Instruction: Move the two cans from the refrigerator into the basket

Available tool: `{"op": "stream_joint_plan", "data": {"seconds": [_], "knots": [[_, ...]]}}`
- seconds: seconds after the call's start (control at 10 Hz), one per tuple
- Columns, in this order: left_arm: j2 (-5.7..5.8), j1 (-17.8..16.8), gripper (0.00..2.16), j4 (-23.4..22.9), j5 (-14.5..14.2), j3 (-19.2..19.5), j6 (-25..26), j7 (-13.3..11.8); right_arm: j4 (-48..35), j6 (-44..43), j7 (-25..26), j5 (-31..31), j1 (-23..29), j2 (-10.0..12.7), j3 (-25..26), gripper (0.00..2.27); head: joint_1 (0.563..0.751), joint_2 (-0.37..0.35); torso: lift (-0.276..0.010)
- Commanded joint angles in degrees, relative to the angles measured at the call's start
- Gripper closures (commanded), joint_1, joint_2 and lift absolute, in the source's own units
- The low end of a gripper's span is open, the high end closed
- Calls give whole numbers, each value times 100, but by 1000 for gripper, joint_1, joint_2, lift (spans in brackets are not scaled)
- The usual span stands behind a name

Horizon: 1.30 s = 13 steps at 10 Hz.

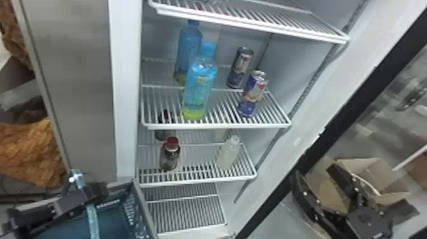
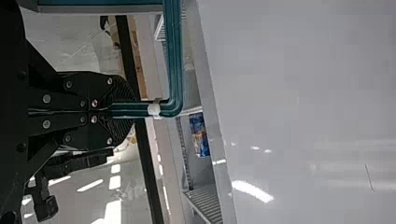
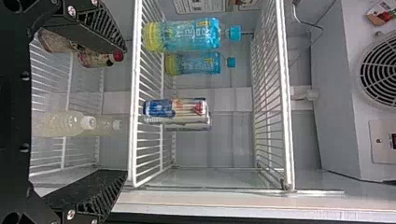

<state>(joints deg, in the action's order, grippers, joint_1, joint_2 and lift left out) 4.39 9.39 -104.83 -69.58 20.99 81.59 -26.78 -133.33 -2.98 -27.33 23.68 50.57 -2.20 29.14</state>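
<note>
Basket point(image 1: 129, 206): lower left of the can shelf point(image 1: 219, 126)
Left claw point(image 1: 84, 192): pinching the handle point(image 1: 92, 219)
Right claw point(image 1: 314, 176): spread, right of shelf
Front can point(image 1: 253, 95): near shelf's front edge, gap toward bottle point(image 1: 199, 89)
Rear can point(image 1: 240, 68): farther back on shelf

Open upright refrigerator point(image 1: 128, 95) in an indoor space, shop/lab/store room can't tell.
Shop-type cooler look: wire shelf point(image 1: 219, 126) mid-frame in head view, stocked with drinks, incl. blue-capped bottle point(image 1: 200, 85), red-capped bottle point(image 1: 170, 155) lower down, printed can point(image 1: 252, 95) right of centre; round fan grille point(image 3: 390, 67) at right edge of right wrist view. Room around reads work/storage: grey metal panel point(image 1: 82, 89) upper left, crumpled orange-brown material point(image 1: 28, 149) at left edge, open cardboard box point(image 1: 386, 171) lower right, pale floor point(image 2: 95, 170) with bright light patches, lower left of left wrist view.
</note>
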Motion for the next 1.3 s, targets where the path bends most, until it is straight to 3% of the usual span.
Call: {"op": "stream_joint_plan", "data": {"seconds": [0.0, 0.6, 1.2], "knots": [[-8, -25, 1197, 0, -35, -8, -31, 7, 192, -12, 0, -94, -277, 0, 0, 119, 695, -350, -35], [-26, -151, 1197, 0, -309, -157, -129, 42, 600, 2, 35, -334, -1022, -18, -103, 119, 695, -350, -35], [-26, -165, 1197, 0, -309, -168, -129, 50, 741, 213, 404, -482, -1486, -193, -514, 117, 695, -350, -35]]}}
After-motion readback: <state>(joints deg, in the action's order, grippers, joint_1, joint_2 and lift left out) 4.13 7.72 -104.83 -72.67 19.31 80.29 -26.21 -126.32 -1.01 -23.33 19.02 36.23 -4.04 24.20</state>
